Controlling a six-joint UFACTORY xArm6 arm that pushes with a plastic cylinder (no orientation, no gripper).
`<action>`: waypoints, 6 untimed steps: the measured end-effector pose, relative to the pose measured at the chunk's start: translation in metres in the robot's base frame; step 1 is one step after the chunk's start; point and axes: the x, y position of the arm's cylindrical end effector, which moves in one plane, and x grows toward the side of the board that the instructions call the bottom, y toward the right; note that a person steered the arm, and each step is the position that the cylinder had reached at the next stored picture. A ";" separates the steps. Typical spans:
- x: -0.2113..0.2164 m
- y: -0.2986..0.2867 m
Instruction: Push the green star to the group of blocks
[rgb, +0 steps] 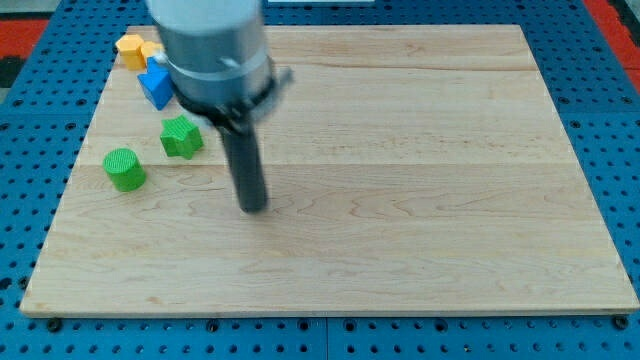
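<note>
The arm came in from the tabletop's top edge, left of centre, its grey cylindrical housing (212, 48) cut off by the frame. Below it a straight dark rod (243, 150) hung nearly upright. My tip (254, 207) rested on the tabletop's left half, roughly midway between top and bottom edges.

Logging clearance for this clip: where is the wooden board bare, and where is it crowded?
Bare: everything to the view's right of my tip, and the bottom strip below the green cylinder block. Crowded: the top-left corner, with the green star block, blue block and yellow blocks.
</note>
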 end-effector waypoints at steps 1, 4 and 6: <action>0.084 0.034; -0.115 -0.123; -0.018 -0.078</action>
